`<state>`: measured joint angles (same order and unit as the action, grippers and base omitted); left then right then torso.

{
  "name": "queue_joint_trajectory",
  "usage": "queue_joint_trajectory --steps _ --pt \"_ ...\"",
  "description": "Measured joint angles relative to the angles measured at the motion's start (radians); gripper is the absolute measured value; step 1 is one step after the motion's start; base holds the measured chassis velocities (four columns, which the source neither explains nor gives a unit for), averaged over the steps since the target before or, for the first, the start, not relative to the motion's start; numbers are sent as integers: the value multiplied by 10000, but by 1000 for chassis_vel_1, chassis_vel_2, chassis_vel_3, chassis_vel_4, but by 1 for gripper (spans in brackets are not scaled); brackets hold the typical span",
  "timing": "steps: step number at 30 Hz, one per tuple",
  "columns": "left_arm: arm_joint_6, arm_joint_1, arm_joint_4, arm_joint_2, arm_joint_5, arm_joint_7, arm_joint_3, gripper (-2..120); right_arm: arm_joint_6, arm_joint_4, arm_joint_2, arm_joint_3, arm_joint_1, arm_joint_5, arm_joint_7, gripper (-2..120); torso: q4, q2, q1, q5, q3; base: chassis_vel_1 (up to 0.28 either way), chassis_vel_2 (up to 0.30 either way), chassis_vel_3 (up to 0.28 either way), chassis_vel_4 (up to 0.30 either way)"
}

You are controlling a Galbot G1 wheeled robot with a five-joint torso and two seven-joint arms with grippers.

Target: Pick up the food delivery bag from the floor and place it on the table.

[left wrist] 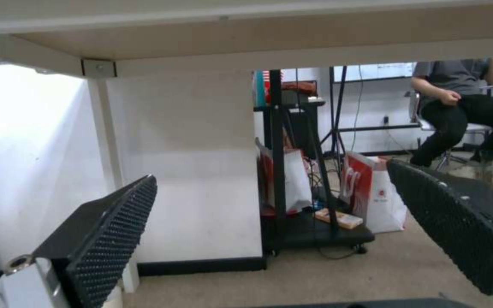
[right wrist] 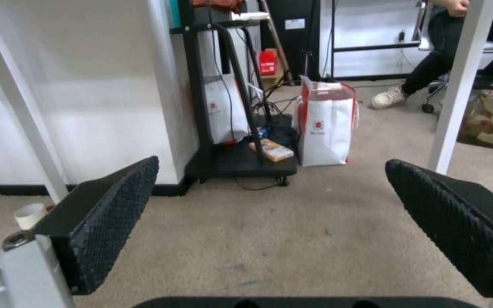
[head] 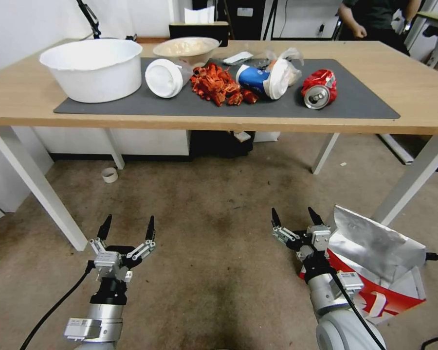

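Food delivery bag [head: 384, 262] on its side on floor [head: 219, 204], foil mouth twd table [head: 413, 78]; both pincers spread wide.

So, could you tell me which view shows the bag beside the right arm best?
Head view: the bag lies on the floor, foil showing. Both wrist views face under the table toward other bags.

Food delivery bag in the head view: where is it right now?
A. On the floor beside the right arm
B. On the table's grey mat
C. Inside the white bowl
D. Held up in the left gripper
A: the food delivery bag lies on the floor, foil lining showing, beside the open, empty right gripper.
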<state>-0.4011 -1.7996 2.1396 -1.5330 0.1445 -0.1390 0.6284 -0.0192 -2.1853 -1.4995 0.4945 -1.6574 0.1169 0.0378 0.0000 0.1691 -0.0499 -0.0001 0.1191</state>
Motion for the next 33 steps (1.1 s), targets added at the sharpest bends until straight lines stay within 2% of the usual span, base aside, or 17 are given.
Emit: queue_joint_trajectory --steps 4,7,17,33 --pt "-12 1 -27 17 4 0 -3 100 0 8 -17 -7 0 -8 0 100 0 -96 14 0 -80 0 0 0 0" --pt "-18 23 -46 69 28 0 -3 100 0 12 -45 -14 12 -29 -1 100 0 -285 35 0 -249 0 0 0 0" --pt "-12 83 -95 122 58 0 -29 100 -1 20 -49 2 10 -46 1 100 0 -624 92 0 -531 0 0 0 0" --pt "-27 121 -131 118 118 7 -56 100 -5 37 -56 14 -11 -64 19 100 0 -1248 131 0 -1119 0 0 0 0"
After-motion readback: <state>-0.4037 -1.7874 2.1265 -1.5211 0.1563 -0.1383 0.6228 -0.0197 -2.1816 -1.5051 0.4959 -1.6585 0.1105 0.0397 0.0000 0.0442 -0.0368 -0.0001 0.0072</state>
